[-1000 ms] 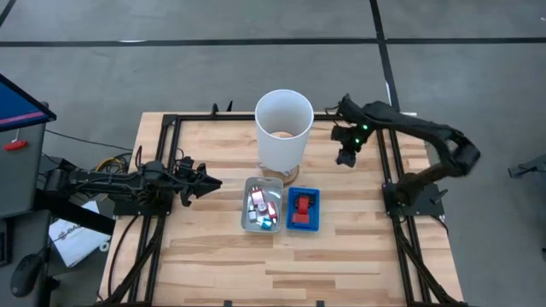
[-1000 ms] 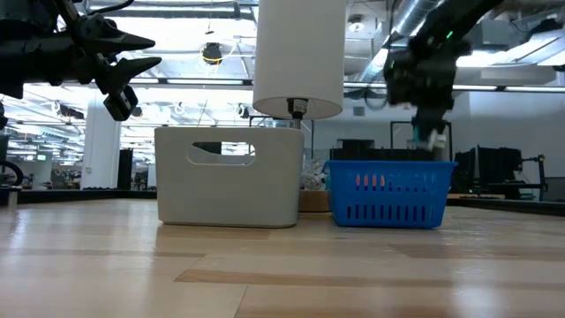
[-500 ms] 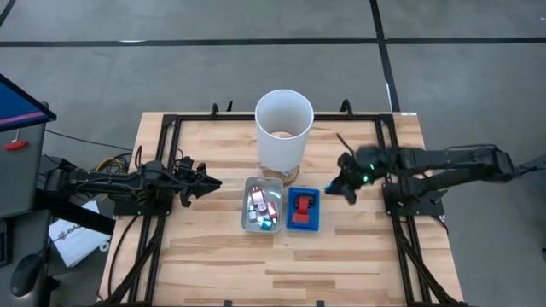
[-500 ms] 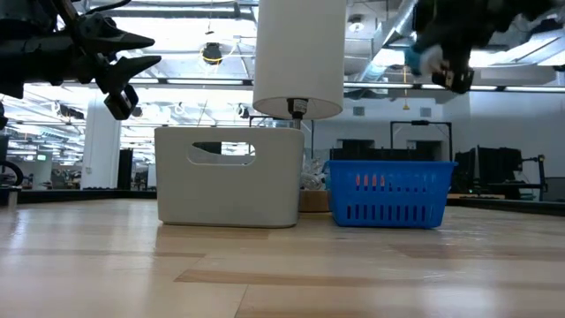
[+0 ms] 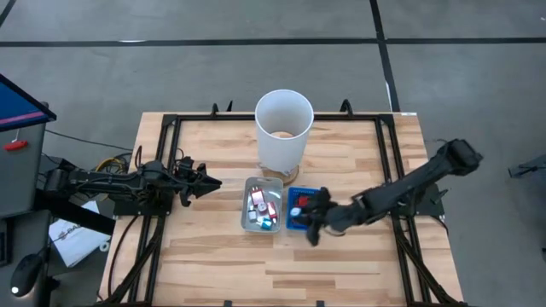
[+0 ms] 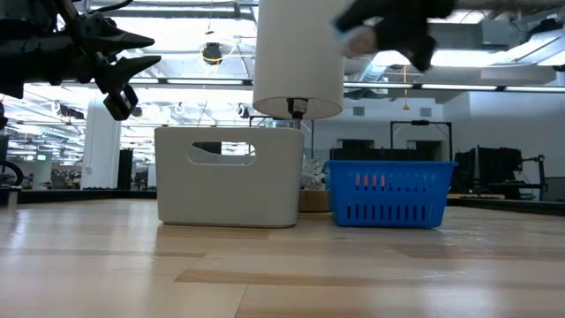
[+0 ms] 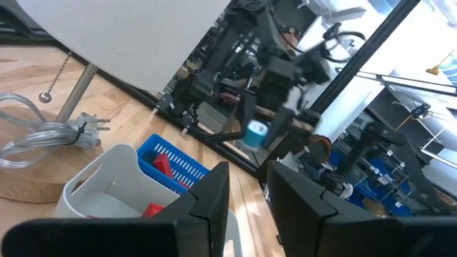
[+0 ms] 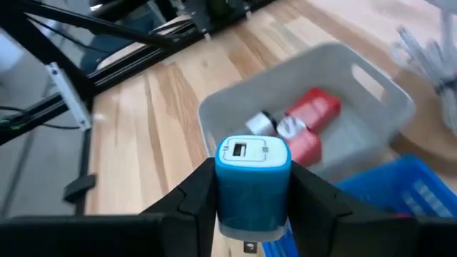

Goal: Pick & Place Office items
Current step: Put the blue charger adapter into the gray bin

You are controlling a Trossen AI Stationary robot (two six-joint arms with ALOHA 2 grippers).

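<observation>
Right gripper carries a blue block above the trays

Right gripper (image 8: 253, 203) clamps the blue-and-white block (image 8: 253, 184) over the blue tray (image 5: 293, 223); left gripper (image 5: 207, 182), partly open and empty, hangs near the counter's left edge.

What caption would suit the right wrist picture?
Right gripper holding a small blue and white block above the blue tray, beside the grey tray of red and white items.

A blue-and-white block (image 8: 253, 187) sits upright, clamped between dark fingers above the trays. Red and white pieces (image 8: 303, 127) lie jumbled in the grey tray; red ones, seemingly, in the blue tray (image 5: 304, 210).
</observation>
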